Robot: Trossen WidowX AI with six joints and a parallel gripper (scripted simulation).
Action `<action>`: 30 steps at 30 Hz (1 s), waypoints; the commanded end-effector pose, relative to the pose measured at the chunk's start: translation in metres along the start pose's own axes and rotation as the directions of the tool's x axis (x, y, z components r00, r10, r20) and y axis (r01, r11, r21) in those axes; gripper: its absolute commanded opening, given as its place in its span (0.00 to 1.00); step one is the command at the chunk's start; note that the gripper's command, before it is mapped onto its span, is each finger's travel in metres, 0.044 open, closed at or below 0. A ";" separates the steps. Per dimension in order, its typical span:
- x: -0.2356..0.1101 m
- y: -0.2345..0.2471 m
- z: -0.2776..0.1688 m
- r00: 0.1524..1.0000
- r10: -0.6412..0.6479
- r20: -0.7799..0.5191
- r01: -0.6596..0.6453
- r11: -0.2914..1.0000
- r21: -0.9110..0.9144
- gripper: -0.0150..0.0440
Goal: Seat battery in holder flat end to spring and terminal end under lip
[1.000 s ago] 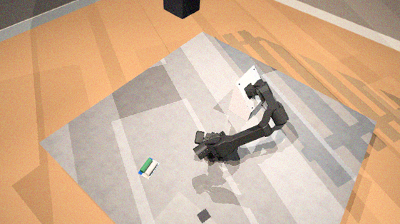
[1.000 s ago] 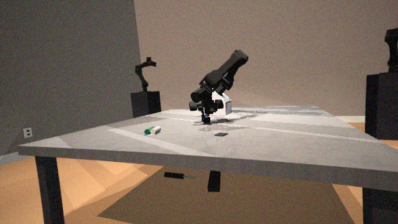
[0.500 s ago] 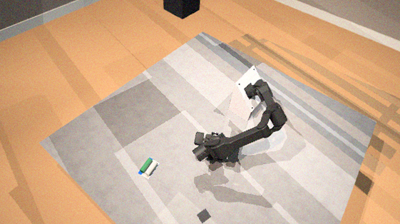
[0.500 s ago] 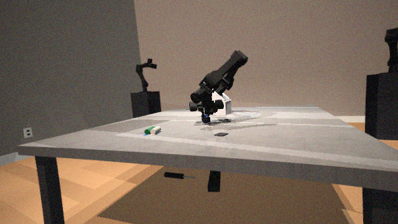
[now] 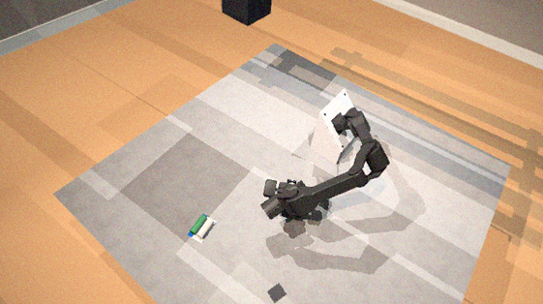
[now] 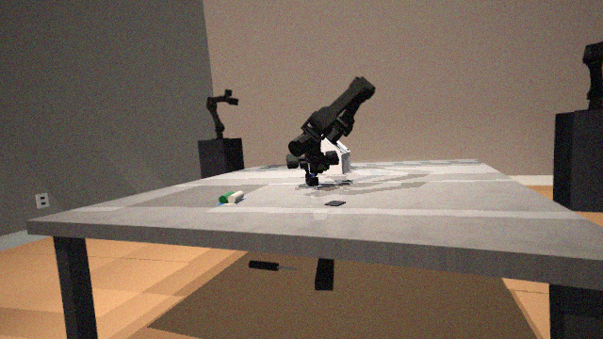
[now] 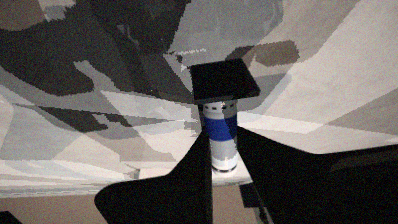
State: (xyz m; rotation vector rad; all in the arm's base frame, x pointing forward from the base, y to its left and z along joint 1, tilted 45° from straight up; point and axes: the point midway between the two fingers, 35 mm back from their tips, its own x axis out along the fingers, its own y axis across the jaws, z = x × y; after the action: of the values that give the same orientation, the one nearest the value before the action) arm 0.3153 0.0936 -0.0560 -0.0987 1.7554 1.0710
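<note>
tool (image 7: 220,150) clamped on battery (image 7: 221,135) — held above counter (image 6: 424,207) | holder (image 5: 277,292) well apart, near counter's edge | advice: carry low, level battery, slide terminal end under lip gently — no pressing

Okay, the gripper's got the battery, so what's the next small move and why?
Probably carry the battery onward toward the holder, keeping the grip. The gripper is shut on the battery above the table, and in the top view the dark square holder lies apart, nearer the table's edge.
</note>
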 end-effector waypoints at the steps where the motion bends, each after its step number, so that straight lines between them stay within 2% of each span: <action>1: -0.002 -0.001 0.005 1.000 -0.003 0.021 0.003 1.000 -0.005 0.39; 30: -0.002 -0.001 0.005 1.000 -0.003 0.031 0.003 1.000 -0.006 0.39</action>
State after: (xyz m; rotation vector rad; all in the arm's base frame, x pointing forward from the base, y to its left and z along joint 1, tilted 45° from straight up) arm 0.3168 0.0936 -0.0563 -0.0942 1.7466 1.0705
